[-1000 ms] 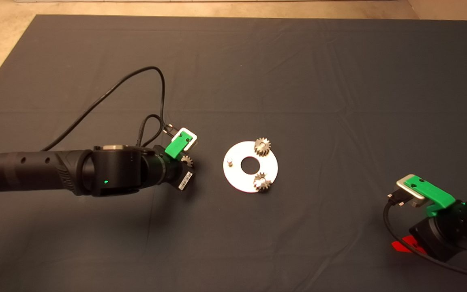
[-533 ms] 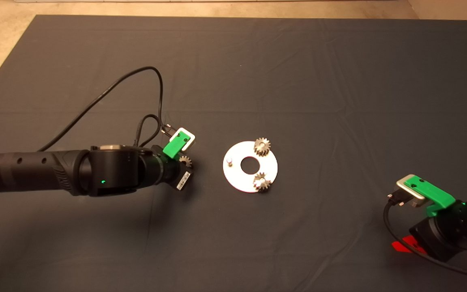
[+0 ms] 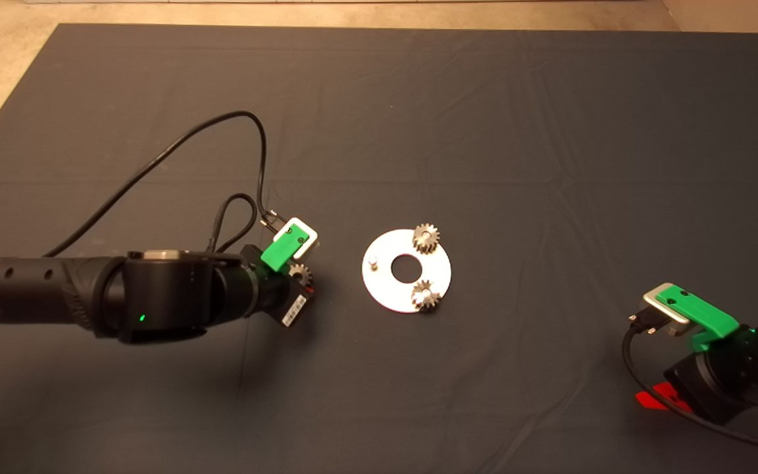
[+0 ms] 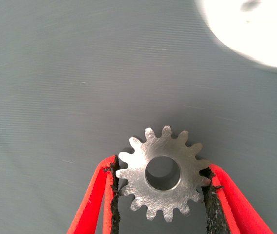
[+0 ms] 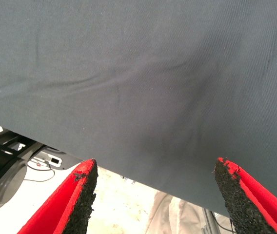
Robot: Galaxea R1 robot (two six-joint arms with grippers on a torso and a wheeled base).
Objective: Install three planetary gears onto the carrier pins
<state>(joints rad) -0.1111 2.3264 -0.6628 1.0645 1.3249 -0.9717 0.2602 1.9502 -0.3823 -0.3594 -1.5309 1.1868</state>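
Note:
A silver disc (image 3: pixel 389 288) lies at the mat's middle. Two planetary gears (image 3: pixel 426 237) (image 3: pixel 424 294) sit on carrier pins at its far right and near right. One carrier pin (image 3: pixel 373 264) on its left side stands bare. A third gear (image 4: pixel 163 173) (image 3: pixel 300 272) is to the left of the disc, and my left gripper (image 4: pixel 160 183) (image 3: pixel 299 282) is shut on it, with a black pad against the teeth on each side. The disc's edge (image 4: pixel 255 29) shows bright beyond the gear. My right gripper (image 5: pixel 155 168) (image 3: pixel 654 397) waits open at the lower right.
The dark mat (image 3: pixel 484 131) covers the table, with pale floor past its far and left edges. A black cable (image 3: pixel 175 148) loops over the mat behind my left wrist. In the right wrist view the mat's edge and the floor (image 5: pixel 119 195) show between the fingers.
My left arm has drawn back a little toward the left and the near edge, and the gear between its fingers moved with it. The disc, its two gears and the right arm stayed put.

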